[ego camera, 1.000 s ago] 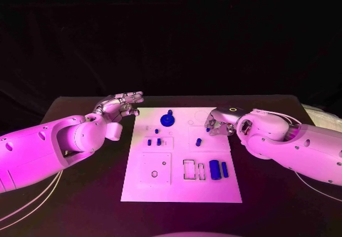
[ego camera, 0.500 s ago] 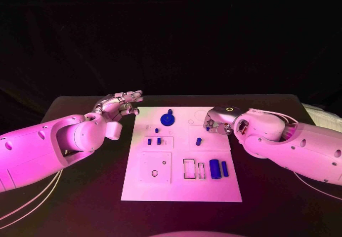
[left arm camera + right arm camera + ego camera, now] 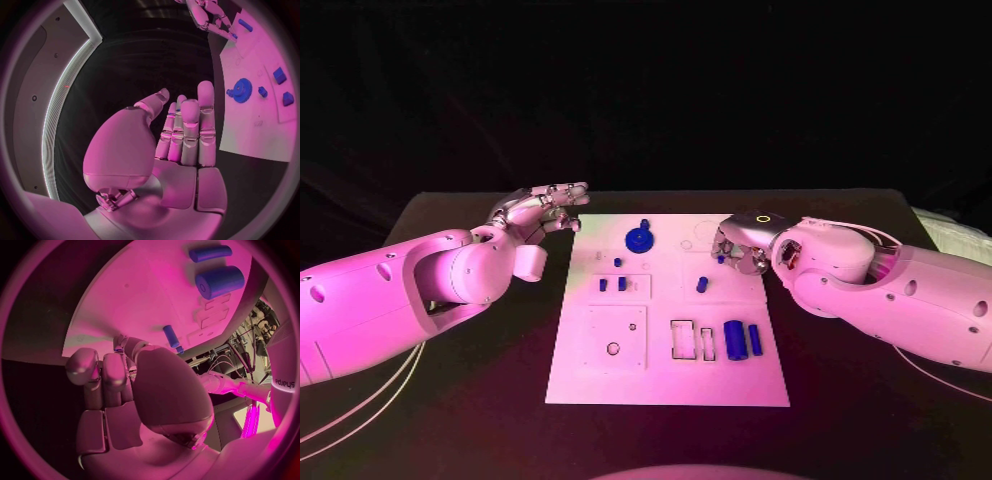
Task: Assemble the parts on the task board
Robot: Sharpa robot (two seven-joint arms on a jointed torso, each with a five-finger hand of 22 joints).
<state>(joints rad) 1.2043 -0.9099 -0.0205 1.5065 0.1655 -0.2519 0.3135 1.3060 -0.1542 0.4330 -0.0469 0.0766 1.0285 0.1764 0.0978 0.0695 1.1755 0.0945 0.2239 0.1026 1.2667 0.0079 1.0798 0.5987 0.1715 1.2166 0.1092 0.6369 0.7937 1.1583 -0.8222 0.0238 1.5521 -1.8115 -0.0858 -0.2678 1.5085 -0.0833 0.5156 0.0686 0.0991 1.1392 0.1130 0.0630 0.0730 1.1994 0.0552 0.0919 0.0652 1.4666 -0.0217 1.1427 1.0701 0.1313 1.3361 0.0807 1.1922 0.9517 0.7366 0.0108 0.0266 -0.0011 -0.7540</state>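
The white board (image 3: 668, 330) lies in the middle of the black bench (image 3: 473, 370), and most of its blue pieces look unassembled. A blue gear (image 3: 639, 240) sits near the board's far edge, three small blue pegs (image 3: 612, 285) stand just nearer than the gear, and another small piece (image 3: 702, 285) lies near the board's middle. Toward the board's near right, a thick blue cylinder (image 3: 734, 343) and a thinner rod (image 3: 754, 341) lie side by side next to open rectangular slots (image 3: 685, 342), which appear unfilled. The right hand (image 3: 737, 250) is over the board's far right corner with its fingers (image 3: 94, 375) curled in; a small blue pin (image 3: 170, 336) shows just past them, but whether it is pinched or merely lies on the board I cannot tell. The left hand (image 3: 542, 210) hovers just off the board's far left corner, fingers (image 3: 187, 125) straight, close together and holding nothing. By my reading the work is early, with nearly every piece left to seat.
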